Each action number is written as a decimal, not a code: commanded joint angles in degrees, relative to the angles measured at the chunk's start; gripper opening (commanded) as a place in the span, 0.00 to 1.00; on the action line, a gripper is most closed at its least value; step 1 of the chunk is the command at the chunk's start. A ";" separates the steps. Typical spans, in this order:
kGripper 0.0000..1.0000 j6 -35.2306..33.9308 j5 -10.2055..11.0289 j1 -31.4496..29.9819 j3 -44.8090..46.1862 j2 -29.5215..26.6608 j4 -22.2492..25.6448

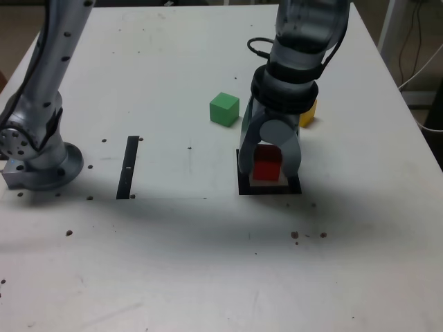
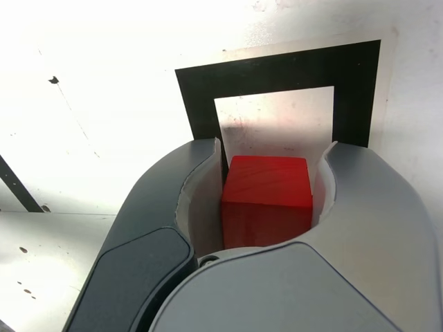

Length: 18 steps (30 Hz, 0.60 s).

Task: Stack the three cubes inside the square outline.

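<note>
My gripper (image 1: pixel 268 171) is shut on the red cube (image 1: pixel 266 164), holding it over the white centre of the black square outline (image 1: pixel 270 188). In the wrist view the red cube (image 2: pixel 266 200) sits tight between the two grey fingers (image 2: pixel 173 221), with the square outline (image 2: pixel 277 76) just beyond it. Whether the cube touches the table I cannot tell. The green cube (image 1: pixel 224 109) rests on the table up and to the exterior view's left of the gripper. The yellow cube (image 1: pixel 309 113) lies behind the arm, partly hidden by it.
A narrow black strip (image 1: pixel 128 167) lies on the white table (image 1: pixel 173 242) towards the exterior view's left. The arm's grey base (image 1: pixel 38 162) stands at the left edge. Small dark specks dot the table's front area.
</note>
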 commanded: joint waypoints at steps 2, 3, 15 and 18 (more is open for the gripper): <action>0.37 -0.13 -0.09 -0.13 0.43 0.39 -0.59; 0.37 -0.14 -0.09 -0.11 0.56 0.40 -0.73; 0.65 0.37 -0.27 0.83 2.29 0.54 -2.71; 0.83 0.73 -0.42 0.98 2.64 0.50 -3.29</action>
